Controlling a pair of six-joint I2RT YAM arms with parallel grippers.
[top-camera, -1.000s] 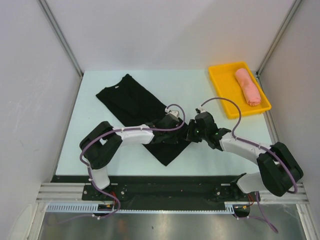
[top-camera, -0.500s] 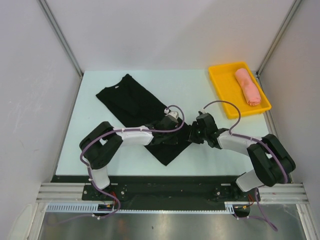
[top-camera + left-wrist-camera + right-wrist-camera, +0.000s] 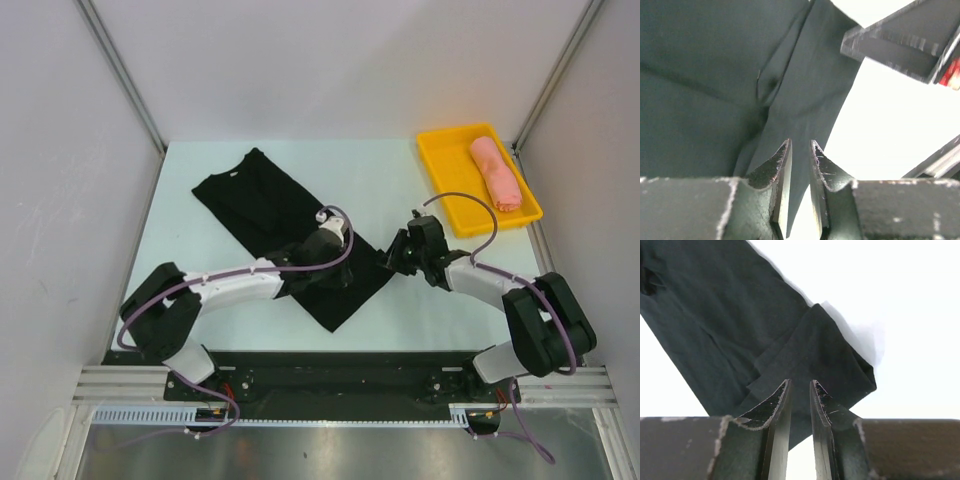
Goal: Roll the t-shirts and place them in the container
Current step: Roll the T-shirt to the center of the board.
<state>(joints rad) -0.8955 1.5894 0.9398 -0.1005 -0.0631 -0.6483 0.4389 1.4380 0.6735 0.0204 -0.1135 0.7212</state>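
Note:
The black t-shirt (image 3: 258,205) lies as a long diagonal strip on the white table, collar at the far left. My left gripper (image 3: 348,268) is over its right edge, and in the left wrist view (image 3: 800,145) the jaws stand nearly together above the cloth (image 3: 715,75), with creases running to them. My right gripper (image 3: 392,262) is at the shirt's right corner. In the right wrist view (image 3: 800,384) the jaws are slightly open at a folded flap (image 3: 830,355) that casts a shadow on the table. The salmon-pink roll (image 3: 496,172) lies in the tray.
The yellow plastic tray (image 3: 450,160) stands at the far right of the table. The white table (image 3: 380,180) is walled by grey panels at left, back and right. My right gripper's body (image 3: 905,40) shows at the top right of the left wrist view.
The left arm has stretched out and its gripper has risen. The right gripper has shifted right, and the shirt's right corner has come out with it.

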